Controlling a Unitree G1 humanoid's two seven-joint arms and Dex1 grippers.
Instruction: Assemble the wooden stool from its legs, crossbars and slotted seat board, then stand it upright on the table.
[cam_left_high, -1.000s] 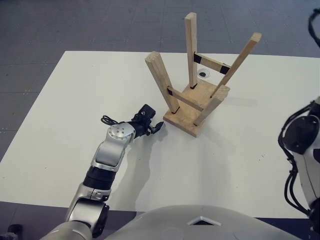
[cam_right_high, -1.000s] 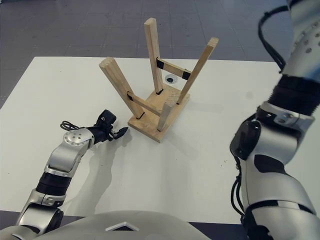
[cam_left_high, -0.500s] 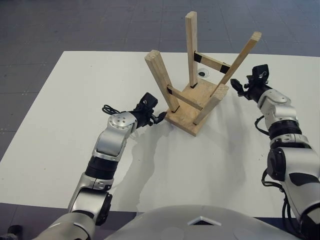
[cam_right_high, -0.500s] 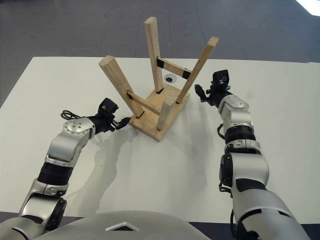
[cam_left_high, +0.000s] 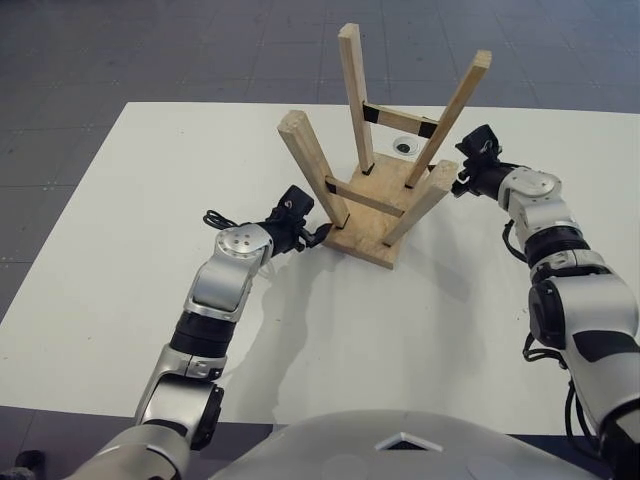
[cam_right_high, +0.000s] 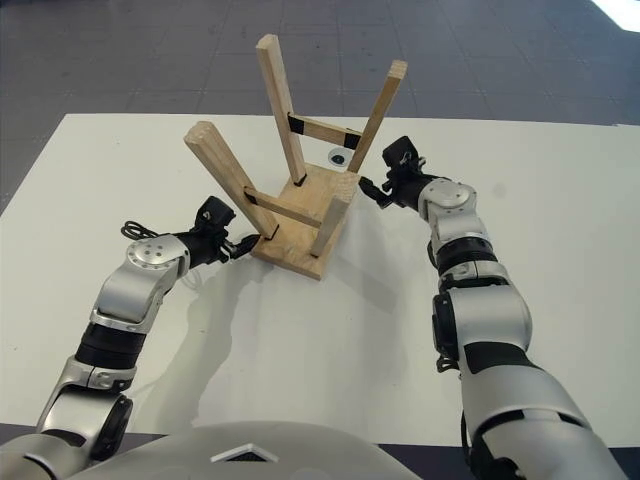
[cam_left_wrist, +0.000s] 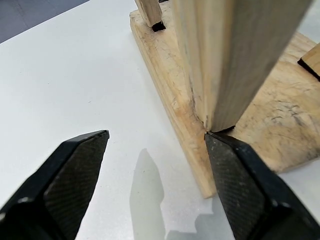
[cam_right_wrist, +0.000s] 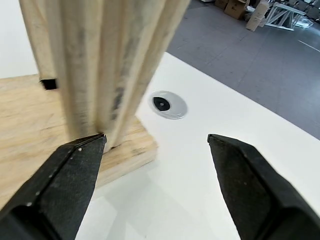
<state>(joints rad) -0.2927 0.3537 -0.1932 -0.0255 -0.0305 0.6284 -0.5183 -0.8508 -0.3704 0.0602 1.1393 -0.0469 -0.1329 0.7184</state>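
- On the left gripper (cam_left_wrist: 155, 172): jaws spread wide, clasping nothing; one finger (cam_left_wrist: 240, 190) up against the edge of the slotted seat board (cam_left_wrist: 260, 115), seemingly touching it just where a leg (cam_left_wrist: 235, 55) enters the wood; the other finger over bare table.
- On the right gripper (cam_right_wrist: 157, 165): jaws likewise spread wide and clasping nothing; one finger (cam_right_wrist: 75, 175) at the board's corner beside the foot of another leg (cam_right_wrist: 105, 60); the other finger over bare table; cannot tell whether it touches the wood.
- Between the two grippers: wooden stool (cam_left_high: 390, 180) upside down, seat board flat on the table, left gripper at its near-left corner, right gripper at its far-right corner.
- Up from the board: four legs, all seated in their slots and splaying outward: near-left leg (cam_left_high: 313, 165), far-left leg (cam_left_high: 355, 95), far-right leg (cam_left_high: 455, 105), near-right leg (cam_left_high: 415, 205).
- Across the legs: upper crossbar (cam_left_high: 400, 120) with dark ends joining the two far legs; lower crossbar (cam_left_high: 362, 195) joining the two near legs, close above the board.
- Just behind the stool: round cable grommet (cam_left_high: 405, 147) set into the tabletop, near the right gripper.
- Under everything: white table (cam_left_high: 150, 250), with grey tiled floor (cam_left_high: 150, 50) beyond its far edge.
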